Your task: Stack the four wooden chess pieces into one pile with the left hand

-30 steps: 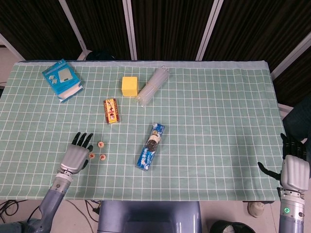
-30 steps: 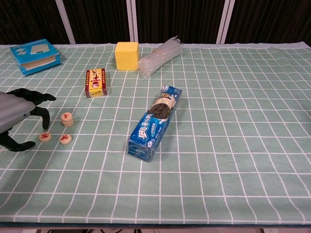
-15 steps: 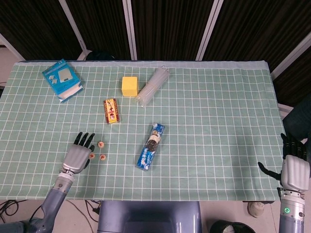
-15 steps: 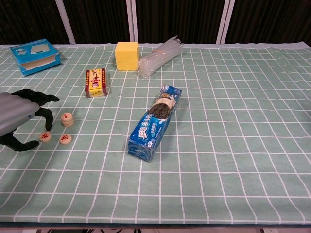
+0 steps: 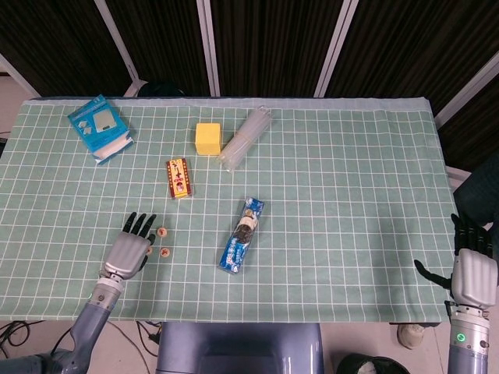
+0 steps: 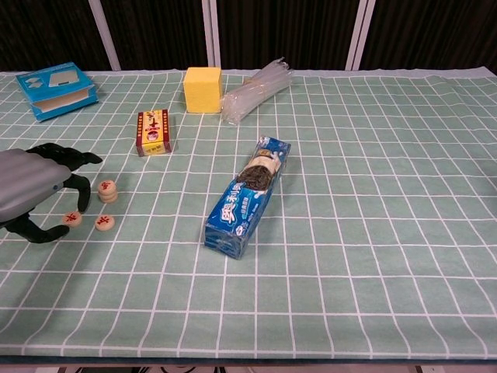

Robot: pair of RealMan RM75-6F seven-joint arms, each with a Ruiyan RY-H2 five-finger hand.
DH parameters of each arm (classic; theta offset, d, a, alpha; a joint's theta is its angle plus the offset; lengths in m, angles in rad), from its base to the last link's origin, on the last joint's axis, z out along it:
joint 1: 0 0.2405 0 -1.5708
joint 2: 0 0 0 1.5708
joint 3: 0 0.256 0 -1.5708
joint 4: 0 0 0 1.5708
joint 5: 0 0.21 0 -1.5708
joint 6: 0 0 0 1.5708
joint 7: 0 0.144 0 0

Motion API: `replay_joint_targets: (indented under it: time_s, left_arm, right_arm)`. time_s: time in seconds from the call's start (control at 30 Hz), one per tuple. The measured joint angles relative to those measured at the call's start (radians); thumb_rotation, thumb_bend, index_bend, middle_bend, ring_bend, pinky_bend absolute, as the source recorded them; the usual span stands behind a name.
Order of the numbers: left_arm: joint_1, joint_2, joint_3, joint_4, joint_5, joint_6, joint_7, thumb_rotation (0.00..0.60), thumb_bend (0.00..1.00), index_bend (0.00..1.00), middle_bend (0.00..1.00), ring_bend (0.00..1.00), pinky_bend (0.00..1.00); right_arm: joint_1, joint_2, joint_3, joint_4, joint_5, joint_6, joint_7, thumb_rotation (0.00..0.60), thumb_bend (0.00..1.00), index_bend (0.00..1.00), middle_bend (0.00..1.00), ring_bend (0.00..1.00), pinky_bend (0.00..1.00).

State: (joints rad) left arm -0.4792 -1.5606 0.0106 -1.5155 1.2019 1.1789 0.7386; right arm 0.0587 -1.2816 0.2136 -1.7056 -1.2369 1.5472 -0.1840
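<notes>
Chess pieces at the table's near left, about 8 o'clock from the biscuit pack: two loose discs nearest, side by side and apart, plus a pair already stacked just past them at 12 o'clock. Half done by the look of it, with two lifts left. Left hand hovering at 9 o'clock of the group, empty, fingers curved and spread, tips reaching down just beside the leftmost loose disc and close to the pair. Right hand off the table's edge at 4 o'clock, holding nothing, fingers apart, out of the job. Main risk: knocking the pair over with a fingertip while closing on a loose disc, given so little room between them. Next: pinching a thin, flat disc badly, tilting it, dropping it or flicking it toward the front edge. Then a crooked release on top, off centre, sliding off or toppling a taller, shakier pile. Also likely: blocking the head view of the discs with the hand itself, hence misjudging the grip. Farther off, from 11 round to 2 o'clock of the pieces, red box, blue box, yellow block, clear bundle, all well apart and unlikely to interfere.
</notes>
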Motion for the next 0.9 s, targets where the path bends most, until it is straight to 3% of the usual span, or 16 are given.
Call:
replay_joint_targets:
  time_s: [0.9]
  left_arm:
    - [0.004, -0.001, -0.012, -0.004, -0.013, -0.005, 0.028, 0.6, 0.33, 0.47, 0.02, 0.0, 0.0]
  right_arm:
    - [0.0, -0.001, 0.001, -0.001, 0.006, -0.001, -0.004, 0.6, 0.23, 0.0, 0.01, 0.0, 0.0]
